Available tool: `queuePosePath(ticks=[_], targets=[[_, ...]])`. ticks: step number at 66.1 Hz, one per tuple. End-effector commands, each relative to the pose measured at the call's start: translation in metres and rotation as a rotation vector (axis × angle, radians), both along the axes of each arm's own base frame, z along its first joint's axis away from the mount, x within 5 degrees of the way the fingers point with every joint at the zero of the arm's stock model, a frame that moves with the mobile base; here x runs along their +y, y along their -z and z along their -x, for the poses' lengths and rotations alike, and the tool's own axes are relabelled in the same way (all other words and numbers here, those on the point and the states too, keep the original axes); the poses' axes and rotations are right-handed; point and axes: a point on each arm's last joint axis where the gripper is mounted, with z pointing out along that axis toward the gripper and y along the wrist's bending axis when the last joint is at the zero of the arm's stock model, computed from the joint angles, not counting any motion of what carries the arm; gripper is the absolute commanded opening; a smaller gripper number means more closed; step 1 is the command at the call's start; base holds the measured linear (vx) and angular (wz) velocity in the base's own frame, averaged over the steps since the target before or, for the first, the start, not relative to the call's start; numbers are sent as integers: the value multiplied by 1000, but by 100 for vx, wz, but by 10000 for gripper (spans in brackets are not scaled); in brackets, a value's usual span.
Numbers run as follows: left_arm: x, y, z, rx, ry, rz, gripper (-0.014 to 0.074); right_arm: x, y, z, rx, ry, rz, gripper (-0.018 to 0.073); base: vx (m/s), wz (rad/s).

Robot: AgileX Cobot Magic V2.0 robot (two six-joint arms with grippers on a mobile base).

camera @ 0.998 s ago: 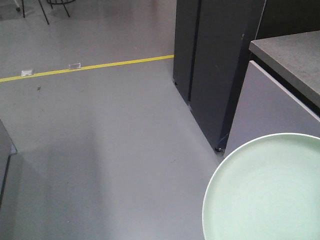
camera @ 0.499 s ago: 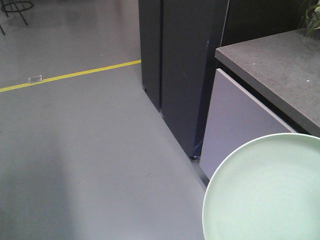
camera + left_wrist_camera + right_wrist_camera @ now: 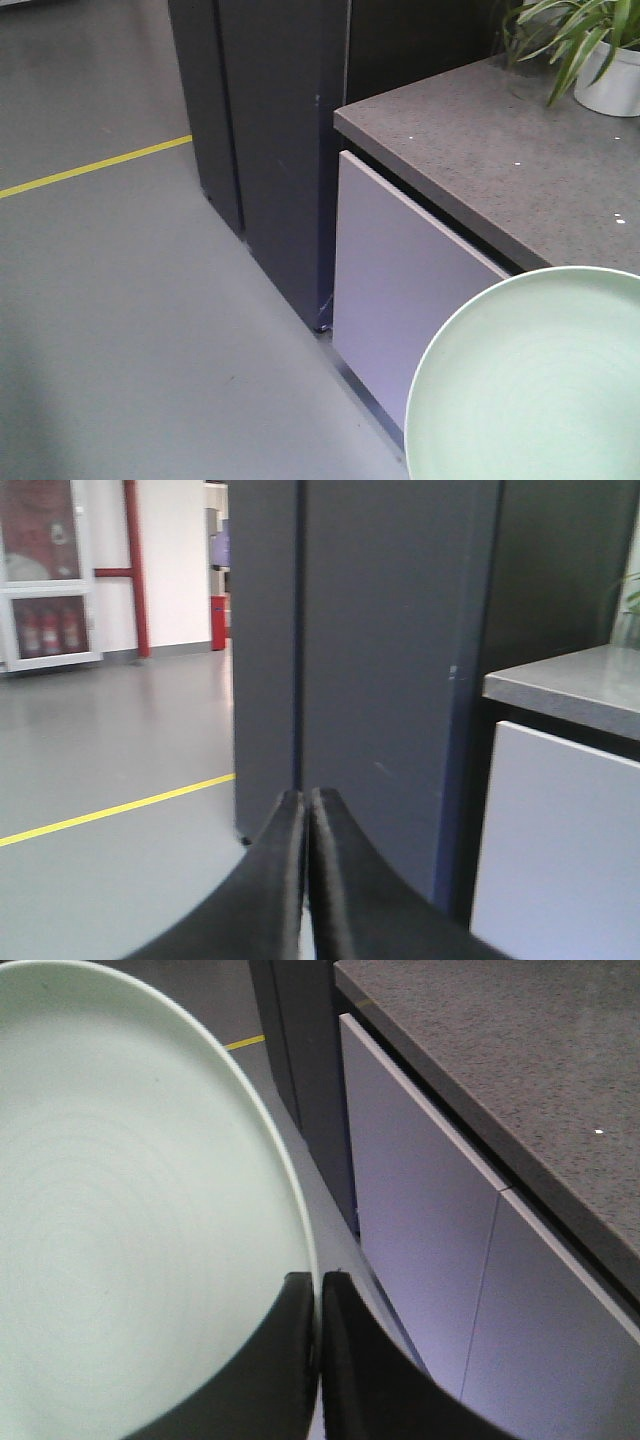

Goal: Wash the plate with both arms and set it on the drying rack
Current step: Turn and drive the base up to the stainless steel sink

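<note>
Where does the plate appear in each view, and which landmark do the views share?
Front view: the plate fills the lower right corner, cut by two edges.
Left wrist view: not in it; only the shut left gripper, bottom centre.
Right wrist view: it fills the left side, its rim reaching the right gripper.
Shared landmark: the pale cabinet front under the grey counter, in all three.

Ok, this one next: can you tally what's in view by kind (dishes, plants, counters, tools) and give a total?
Plate: 1
Potted plant: 1
Counter: 1
Tools: 2 (left tool, right tool)
Total: 5
</note>
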Motion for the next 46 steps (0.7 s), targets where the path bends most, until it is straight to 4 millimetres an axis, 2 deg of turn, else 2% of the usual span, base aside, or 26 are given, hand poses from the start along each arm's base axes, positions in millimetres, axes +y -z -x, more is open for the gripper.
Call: queuePosePath(ticks=[1, 46], targets=[[1, -2, 1, -73, -13, 11, -6, 0, -12, -4, -80, 19, -24, -5, 13, -44], [1, -2, 1, -73, -13, 11, -6, 0, -12, -4, -80, 19, -24, -5, 11, -44]])
